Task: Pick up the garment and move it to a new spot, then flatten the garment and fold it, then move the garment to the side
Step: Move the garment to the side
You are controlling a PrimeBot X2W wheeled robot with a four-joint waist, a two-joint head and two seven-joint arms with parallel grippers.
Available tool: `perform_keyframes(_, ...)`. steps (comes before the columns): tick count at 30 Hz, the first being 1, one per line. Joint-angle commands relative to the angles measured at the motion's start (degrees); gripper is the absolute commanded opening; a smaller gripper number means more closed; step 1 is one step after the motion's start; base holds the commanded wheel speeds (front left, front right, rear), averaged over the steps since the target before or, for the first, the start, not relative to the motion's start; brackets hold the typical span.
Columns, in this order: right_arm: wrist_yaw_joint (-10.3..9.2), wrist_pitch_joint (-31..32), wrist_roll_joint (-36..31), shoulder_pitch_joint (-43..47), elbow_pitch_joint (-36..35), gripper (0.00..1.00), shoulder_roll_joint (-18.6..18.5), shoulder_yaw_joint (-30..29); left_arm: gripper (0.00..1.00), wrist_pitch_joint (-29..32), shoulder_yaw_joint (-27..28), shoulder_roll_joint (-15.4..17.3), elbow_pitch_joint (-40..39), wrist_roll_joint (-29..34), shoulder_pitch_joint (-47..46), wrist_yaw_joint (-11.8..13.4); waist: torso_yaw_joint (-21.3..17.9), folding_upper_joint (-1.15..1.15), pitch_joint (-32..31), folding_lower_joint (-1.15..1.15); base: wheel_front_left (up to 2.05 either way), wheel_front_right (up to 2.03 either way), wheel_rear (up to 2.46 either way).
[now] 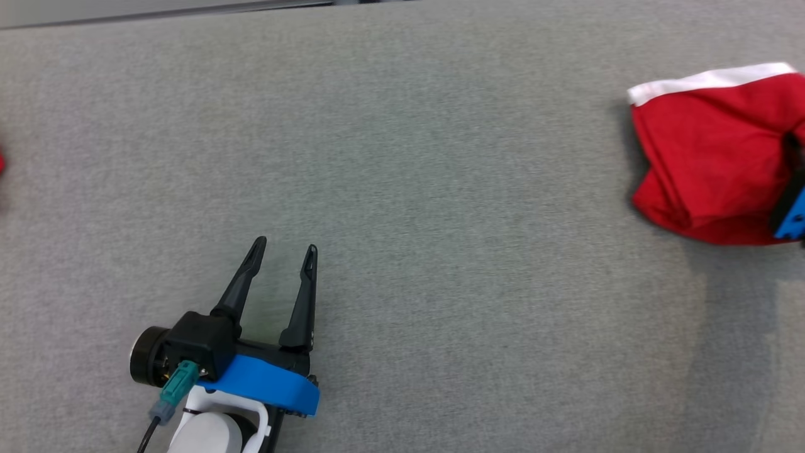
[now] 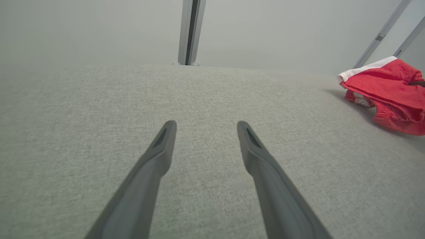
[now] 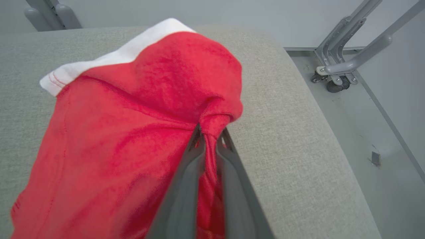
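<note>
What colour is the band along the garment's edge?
White, on the red garment; the band shows best in the right wrist view.

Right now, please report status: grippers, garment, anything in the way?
Left gripper open, empty, over the grey fabric table. Right gripper shut on the red garment, bunched near the table's right edge. No obstacle seen.

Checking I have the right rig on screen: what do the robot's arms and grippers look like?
The left gripper has two long, tapering black fingers with a slot near each tip, on a black block. A blue curved bracket wraps its base, a teal connector carries a black cable, and the forearm is white. The right gripper has the same dark fingers and a blue part.
</note>
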Motion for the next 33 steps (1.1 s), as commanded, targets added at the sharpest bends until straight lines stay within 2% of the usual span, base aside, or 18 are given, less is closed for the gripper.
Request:
perform_keyframes(1, -0.02, 0.2, -0.1, -1.0, 0.2, 0.0, -1.1, -0.4, 1.0, 0.0, 0.2, 0.1, -0.4, 0.2, -0.5, 0.3, 1.4, 0.0, 1.0, 0.0, 0.0, 0.0, 0.0)
perform_keyframes(9, -0.02, 1.6, -2.3, -3.5, 0.8, 0.0, -6.8, -2.0, 1.0, 0.1, -0.1, 0.6, -1.0, -0.3, 0.2, 0.5, 4.3, 0.0, 2.2, 0.0, 0.0, 0.0, 0.0)
perform_keyframes(10, -0.02, 1.2, -2.2, -3.7, 0.7, 0.1, -7.1, -1.6, 1.0, 0.1, -0.1, 0.6, -1.1, -0.3, 0.1, 0.5, 4.4, 0.0, 2.3, 0.0, 0.0, 0.0, 0.0)
perform_keyframes(11, -0.02, 1.0, -2.5, -3.8, 1.0, 0.33, -7.7, -1.7, 1.0, 0.1, -0.1, 0.7, -1.1, -0.3, 0.0, 0.6, 4.5, 0.0, 2.4, 0.0, 0.0, 0.0, 0.0)
perform_keyframes(12, -0.02, 0.6, -2.9, -3.8, 1.1, 0.46, -8.1, -1.3, 1.0, 0.1, -0.2, 0.7, -1.1, -0.3, -0.1, 0.7, 4.5, 0.0, 2.5, 0.0, 0.0, 0.0, 0.0)
perform_keyframes(14, -0.02, -0.5, -1.5, -4.6, 1.7, 0.46, -6.9, -1.7, 1.0, 0.3, -0.2, 0.8, -1.1, -0.3, -0.3, 0.7, 4.4, 0.0, 2.7, 0.0, 0.0, 0.0, 0.0)
perform_keyframes(15, -0.01, -1.2, -1.8, -4.9, 1.6, 0.62, -6.7, -1.2, 1.0, 0.3, -0.3, 0.9, -1.1, -0.2, -0.4, 0.8, 4.3, 0.0, 2.8, 0.0, 0.0, 0.0, 0.0)
perform_keyframes(16, -0.01, -2.2, -2.6, -5.0, 1.5, 1.0, -6.7, -0.4, 1.0, 0.4, -0.4, 0.9, -1.2, -0.2, -0.5, 0.7, 4.3, 0.0, 2.9, 0.0, 0.0, 0.0, 0.0)
perform_keyframes(26, -0.02, -8.1, -3.9, -6.4, 2.9, 1.0, -4.6, 2.5, 1.0, 0.4, -0.3, 1.2, -0.9, -0.9, -0.7, 1.2, 3.5, 0.0, 1.5, 0.0, 0.0, 0.0, 0.0)
perform_keyframes(33, -0.02, -11.0, -3.3, -7.1, 1.7, 1.0, -2.7, 7.8, 1.0, -0.9, 1.4, 1.1, 0.6, -2.6, -0.7, 1.9, 3.7, 0.0, -2.7, 0.0, 0.0, 0.0, 0.0)
